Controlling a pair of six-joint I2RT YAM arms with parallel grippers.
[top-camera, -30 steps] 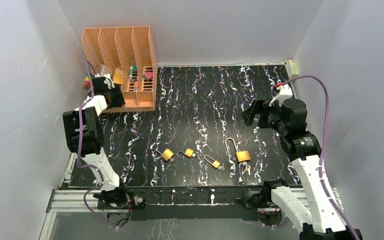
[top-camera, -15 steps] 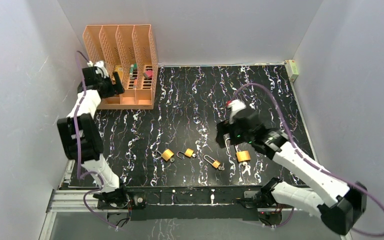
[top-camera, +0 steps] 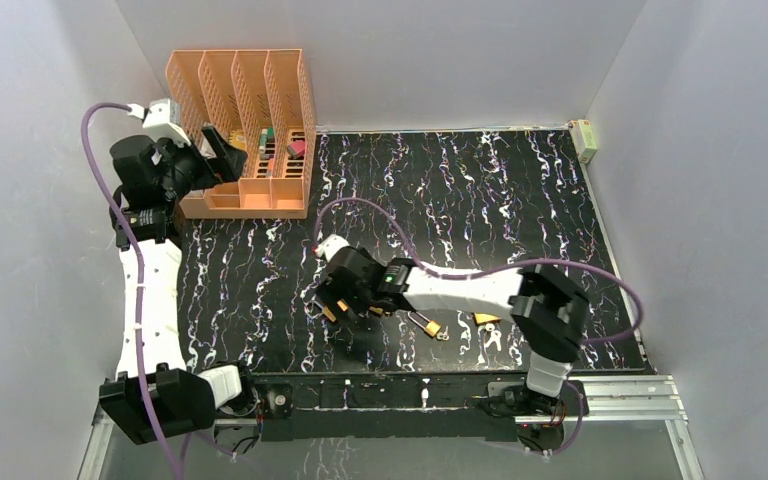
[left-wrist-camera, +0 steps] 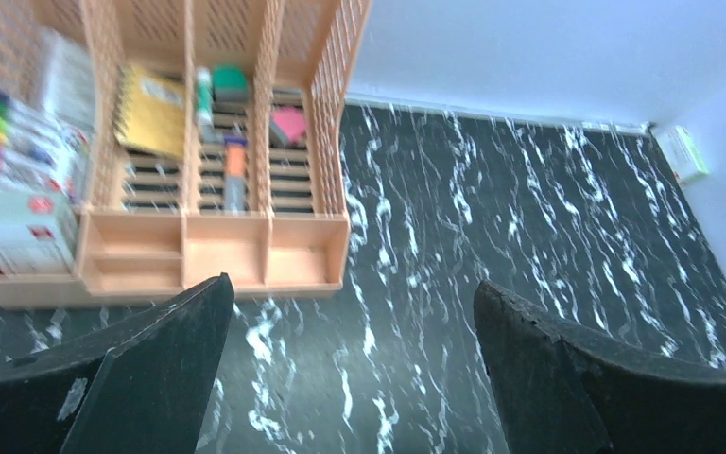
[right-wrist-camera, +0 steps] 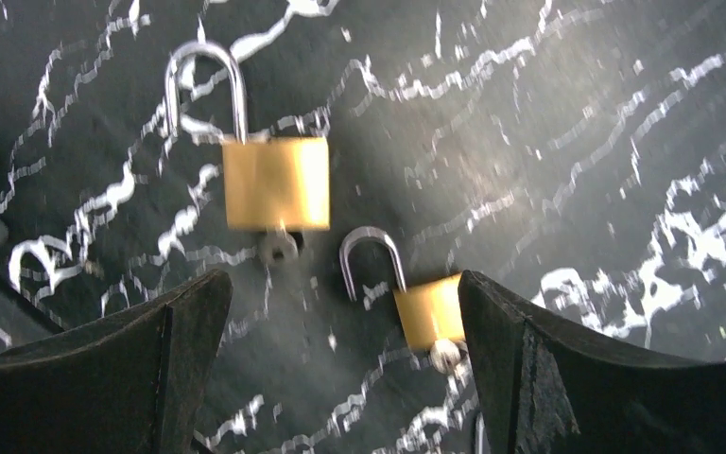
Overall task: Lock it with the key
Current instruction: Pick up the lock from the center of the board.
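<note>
Several brass padlocks with open shackles lie near the table's front edge. In the right wrist view a larger padlock [right-wrist-camera: 276, 182] with a key [right-wrist-camera: 279, 246] in its base lies left of a smaller padlock [right-wrist-camera: 427, 310], also with a key [right-wrist-camera: 444, 355]. My right gripper [right-wrist-camera: 345, 378] is open and empty, hovering over them; in the top view it [top-camera: 340, 300] covers the two leftmost locks. A third padlock [top-camera: 427, 325] and a fourth [top-camera: 487, 320], partly under the arm, lie to the right. My left gripper [top-camera: 215, 150] is open and empty by the orange organizer [top-camera: 240, 205].
The orange organizer [left-wrist-camera: 180, 255] with pens, notebooks and small boxes stands at the back left. Padlocks with keys [top-camera: 493, 340] in their bases lie near the front edge. The right arm stretches low across the front of the black marbled table [top-camera: 440, 200]. White walls enclose the sides.
My right arm has swung from the right side across to the left and down over the leftmost padlocks. My left arm has lifted and drawn back from the organizer.
</note>
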